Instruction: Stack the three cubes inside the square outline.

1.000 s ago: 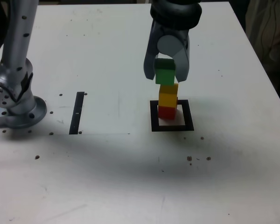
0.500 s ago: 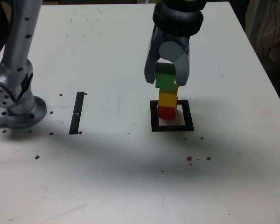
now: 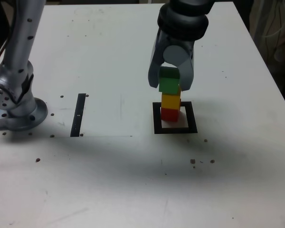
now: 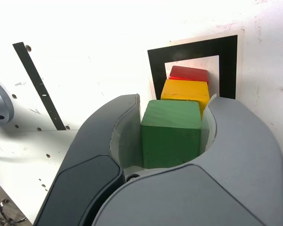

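Exterior view: we see the pincer [image 3: 170, 80] gripping the small green cube [image 3: 169, 80] over the yellow cube [image 3: 170, 100] | final step | next we judge: lower squarely, release.

No text, label, brand, number or sign can be read in either view. The red, yellow and green cubes show plain coloured faces, the square outline is bare black and white, and the tabletop carries only dark specks and a thin black strip with a few pale marks too small to read.
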`<action>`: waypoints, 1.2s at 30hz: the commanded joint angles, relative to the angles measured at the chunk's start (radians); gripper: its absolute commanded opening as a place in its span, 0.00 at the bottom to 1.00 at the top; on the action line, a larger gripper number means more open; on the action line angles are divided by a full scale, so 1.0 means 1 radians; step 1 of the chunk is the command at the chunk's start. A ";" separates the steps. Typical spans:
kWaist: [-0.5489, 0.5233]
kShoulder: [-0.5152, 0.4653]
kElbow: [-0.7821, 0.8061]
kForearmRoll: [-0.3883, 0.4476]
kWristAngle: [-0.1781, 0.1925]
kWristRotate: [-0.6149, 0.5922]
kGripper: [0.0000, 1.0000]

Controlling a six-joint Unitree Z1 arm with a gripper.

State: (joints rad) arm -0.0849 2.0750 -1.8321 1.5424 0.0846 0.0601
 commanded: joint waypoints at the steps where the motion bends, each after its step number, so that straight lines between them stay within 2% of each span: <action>1: -0.001 0.005 -0.002 -0.001 -0.003 -0.002 0.38; 4: -0.001 0.006 0.002 -0.002 -0.007 -0.002 0.42; 6: -0.001 0.006 0.004 -0.002 -0.010 -0.002 0.49; 11: -0.001 0.002 0.007 0.001 -0.013 -0.006 0.88; 14: -0.001 -0.003 0.010 0.004 -0.009 -0.013 0.99; 26: -0.001 -0.070 -0.009 0.013 -0.002 -0.018 1.00; 36: -0.001 -0.123 -0.010 0.028 -0.022 -0.013 0.99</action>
State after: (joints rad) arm -0.0849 1.9703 -1.8442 1.5576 0.0650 0.0452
